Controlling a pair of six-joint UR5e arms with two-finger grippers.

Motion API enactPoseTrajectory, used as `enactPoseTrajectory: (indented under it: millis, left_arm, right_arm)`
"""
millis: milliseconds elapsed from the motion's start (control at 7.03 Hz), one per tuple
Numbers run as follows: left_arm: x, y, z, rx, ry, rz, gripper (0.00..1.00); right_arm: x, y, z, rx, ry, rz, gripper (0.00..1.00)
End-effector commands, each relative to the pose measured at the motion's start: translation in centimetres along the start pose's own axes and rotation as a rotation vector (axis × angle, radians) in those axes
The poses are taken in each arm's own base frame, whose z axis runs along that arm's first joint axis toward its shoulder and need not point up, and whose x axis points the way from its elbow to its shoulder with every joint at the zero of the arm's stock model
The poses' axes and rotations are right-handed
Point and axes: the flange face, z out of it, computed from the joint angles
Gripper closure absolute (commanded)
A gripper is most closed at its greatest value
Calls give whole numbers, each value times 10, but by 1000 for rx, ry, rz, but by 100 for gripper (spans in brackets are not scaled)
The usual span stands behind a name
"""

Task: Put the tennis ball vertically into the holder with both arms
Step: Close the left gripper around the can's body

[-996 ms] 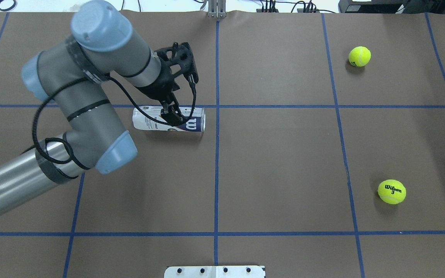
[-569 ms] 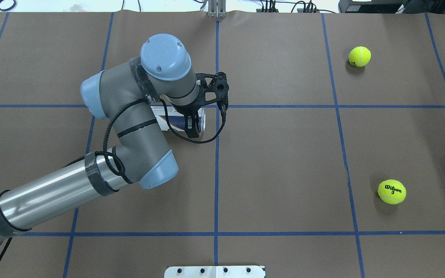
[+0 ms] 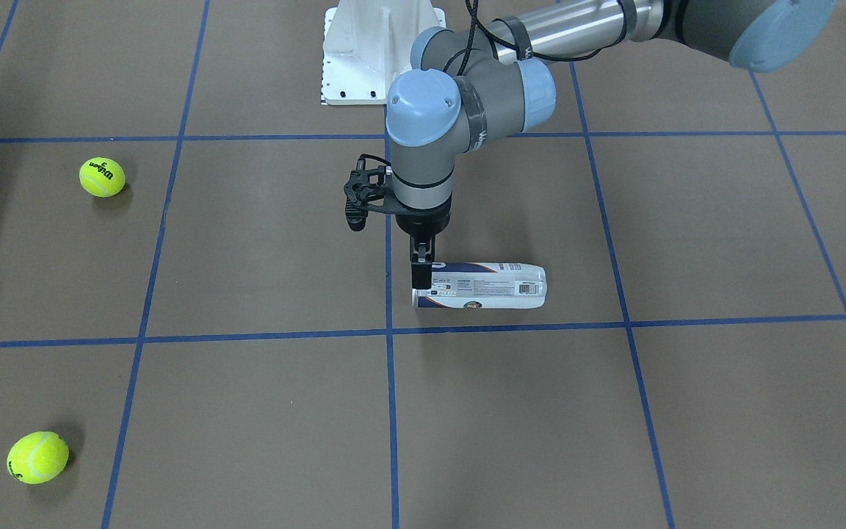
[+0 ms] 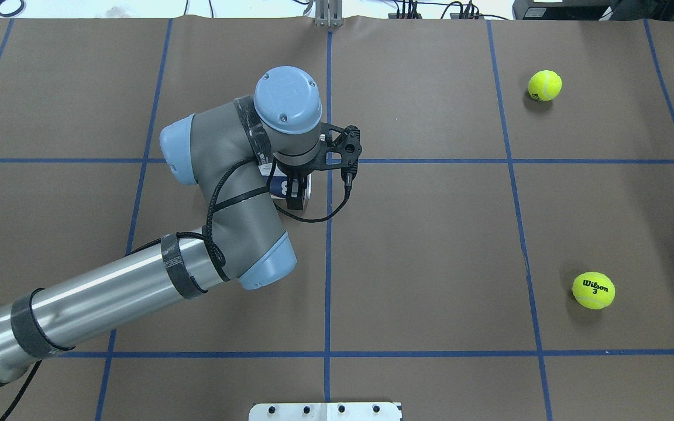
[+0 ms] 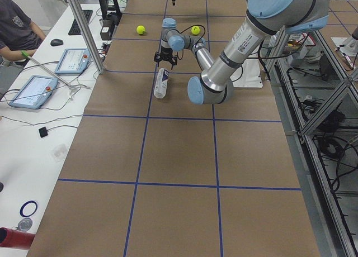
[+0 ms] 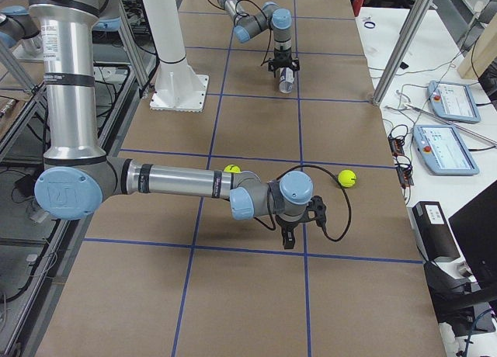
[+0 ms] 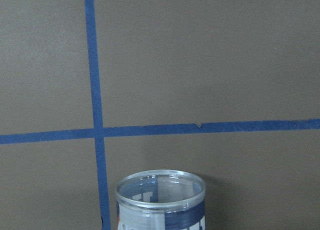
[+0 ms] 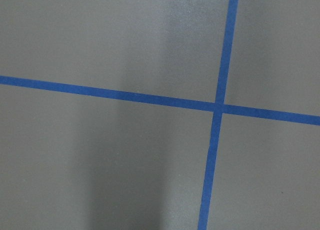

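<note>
The holder (image 3: 482, 285) is a clear can with a white and navy label. It lies on its side on the brown table, its open end toward the table's middle. My left gripper (image 3: 421, 275) points straight down at that open end, its fingers open and still just above the rim. In the overhead view the left arm hides most of the holder (image 4: 308, 188). The left wrist view shows the open rim of the holder (image 7: 160, 190). Two tennis balls (image 4: 544, 85) (image 4: 593, 290) lie far to the right. My right gripper (image 6: 289, 237) hangs low over bare table; I cannot tell whether it is open or shut.
The white pedestal base (image 3: 379, 51) stands at the robot's edge of the table. Blue tape lines (image 4: 328, 263) divide the brown surface into squares. Tablets and cables lie on the side benches (image 6: 446, 147).
My left arm has come down toward the holder. Its gripper has moved from the middle of the holder to its open end. The holder and the balls have not moved.
</note>
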Motion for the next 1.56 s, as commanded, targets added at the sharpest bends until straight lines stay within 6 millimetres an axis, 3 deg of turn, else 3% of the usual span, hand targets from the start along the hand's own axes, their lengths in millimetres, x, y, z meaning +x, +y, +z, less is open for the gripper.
enactPoseTrajectory:
  millis: [0,427,711,1423]
  left_arm:
    - [-2,-4,11,14,-14,-15,1]
    - [-13,-8,17,-12,-60,-21,0]
    - [-12,-7,41,3,-63,-32,0]
    - [-6,-7,54,-12,-49,-31,0]
  right_arm:
    - [0,0,0,0,1,0,0]
    - [-1,0,1,-2,0,-2,0]
    - [-1,0,2,-3,0,-3,0]
    - [-3,0,3,-7,0,-6,0]
